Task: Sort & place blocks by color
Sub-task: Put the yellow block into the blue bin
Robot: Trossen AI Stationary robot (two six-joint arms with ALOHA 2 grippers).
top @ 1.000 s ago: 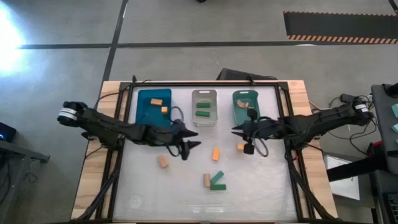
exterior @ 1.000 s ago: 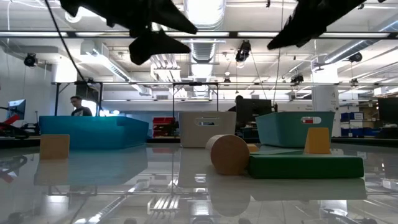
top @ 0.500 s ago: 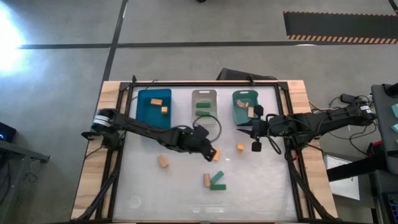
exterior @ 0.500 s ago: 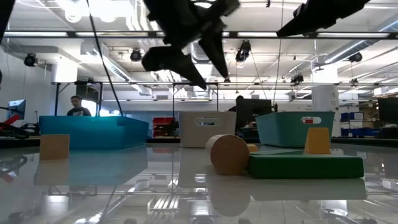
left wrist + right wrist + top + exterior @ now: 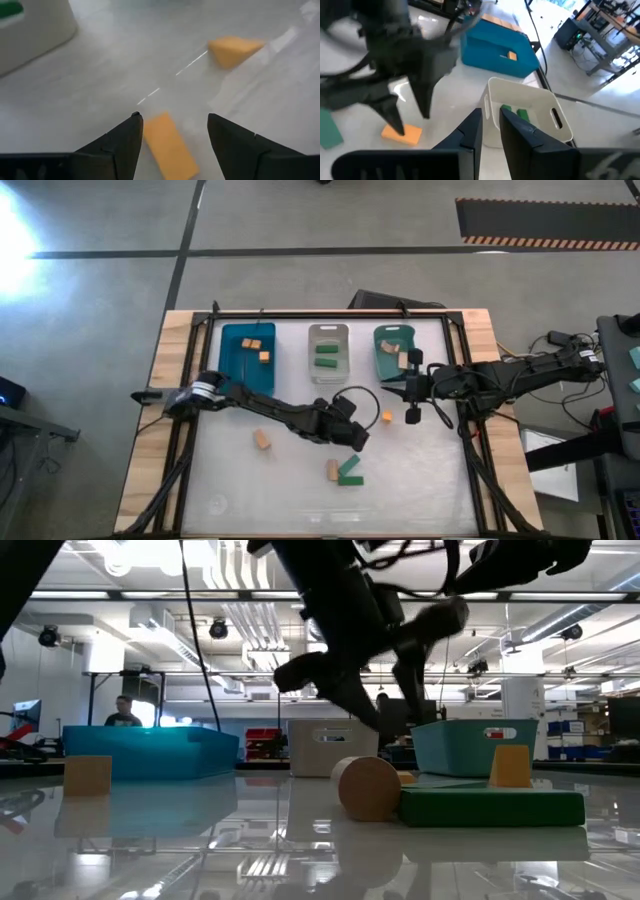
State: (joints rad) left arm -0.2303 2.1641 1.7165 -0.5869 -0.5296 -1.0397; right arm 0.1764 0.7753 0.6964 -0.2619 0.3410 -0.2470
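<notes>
Left wrist view shows you the left tool [image 5: 172, 131] open, straddling an orange block [image 5: 167, 147] at center of the surface [image 5: 290, 485]. Your right tool [image 5: 405, 398] hovers center-right, fingers nearly shut, holding nothing.

The left arm reaches far out from 9 o'clock to the middle of the table. Its left gripper [image 5: 352, 436] hangs low with its two fingers [image 5: 117, 145] spread apart. The right arm comes in from 3 o'clock. Its right gripper [image 5: 408, 395] has its fingers [image 5: 470, 135] almost together.
</notes>
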